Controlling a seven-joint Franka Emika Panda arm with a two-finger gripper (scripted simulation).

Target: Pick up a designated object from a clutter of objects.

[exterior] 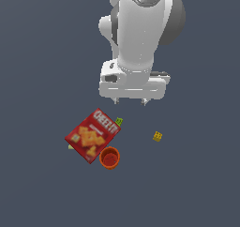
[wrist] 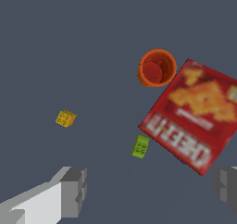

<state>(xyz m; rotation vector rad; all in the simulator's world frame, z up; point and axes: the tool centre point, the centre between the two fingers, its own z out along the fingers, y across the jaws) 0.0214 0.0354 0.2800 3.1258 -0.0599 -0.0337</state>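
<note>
The approach is judged under way: the gripper (exterior: 130,101) is held high with jaws spread and empty. The yellow block (exterior: 158,136) is seen alone, well apart from the box (exterior: 92,135) and cup (exterior: 109,157). Alignment above it, then descent, is called for.

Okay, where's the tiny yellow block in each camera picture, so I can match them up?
Exterior view: the tiny yellow block lies alone on the floor, toward the exterior view's right of the Cheez-It box and orange-red cup.
Wrist view: the same block sits apart from the clutter, beyond the open claw.
Shared landmark: the small green piece beside the box's edge.
</note>
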